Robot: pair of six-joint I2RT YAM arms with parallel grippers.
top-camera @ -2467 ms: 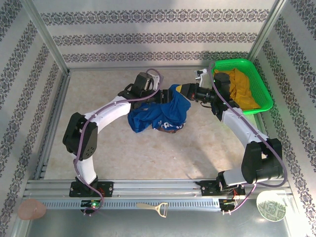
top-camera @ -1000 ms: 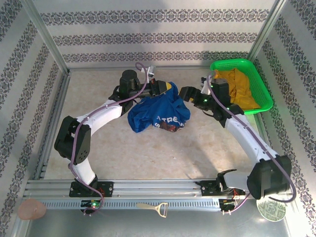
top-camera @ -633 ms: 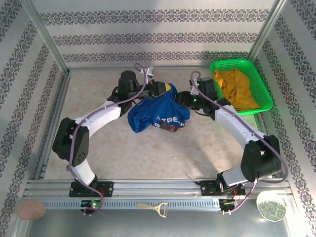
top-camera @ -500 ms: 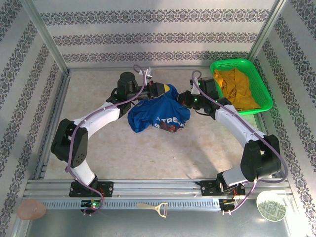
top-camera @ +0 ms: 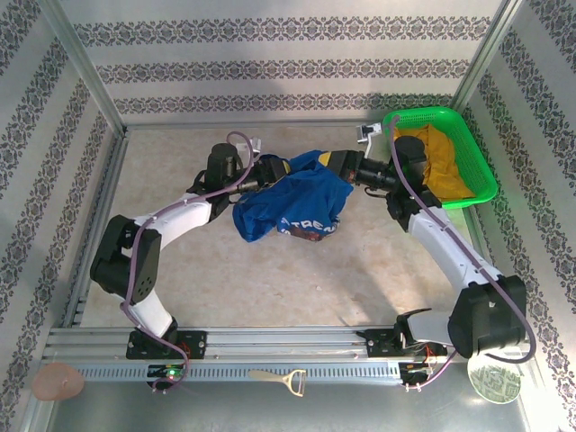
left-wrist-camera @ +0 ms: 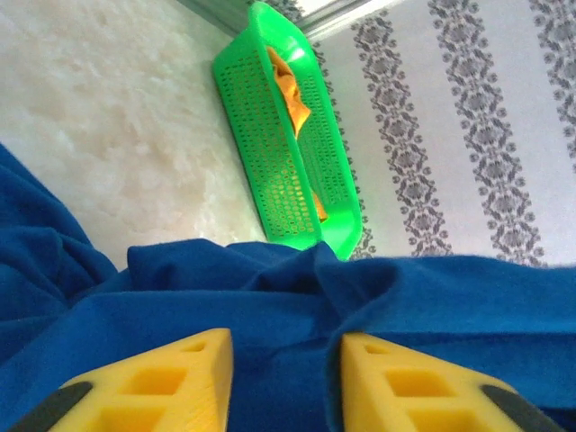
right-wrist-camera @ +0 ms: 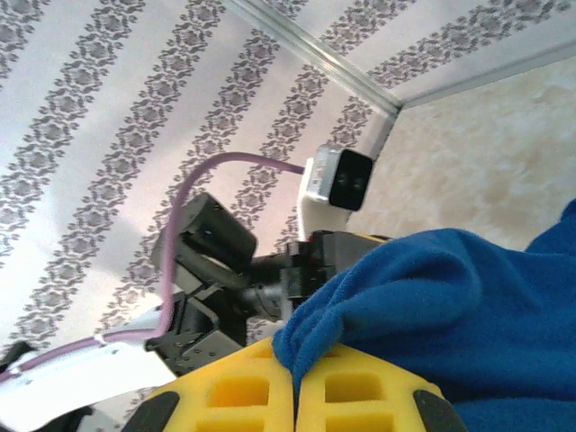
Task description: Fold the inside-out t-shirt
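The left tool (top-camera: 270, 169) is raised well above the far middle of the tabletop (top-camera: 225, 270), pointing right at the left edge of the inside-out t-shirt (top-camera: 290, 202); in the left wrist view its yellow fingers (left-wrist-camera: 171, 382) stand apart, released, with blue cloth lying across the gap between them; the t-shirt is a bunched royal-blue heap in the middle of the tabletop, between the two tools, with white print showing on its near side and its upper right part drawn toward the right tool (top-camera: 335, 163); that tool reaches in from the right and is clenched on the cloth; the right wrist view shows its two yellow fingers (right-wrist-camera: 234, 391) pressed together with a fold of blue cloth nipped between them; just right of it, at the far right corner, stands a green basket (top-camera: 423, 113) holding a mustard-yellow garment (top-camera: 441, 157).
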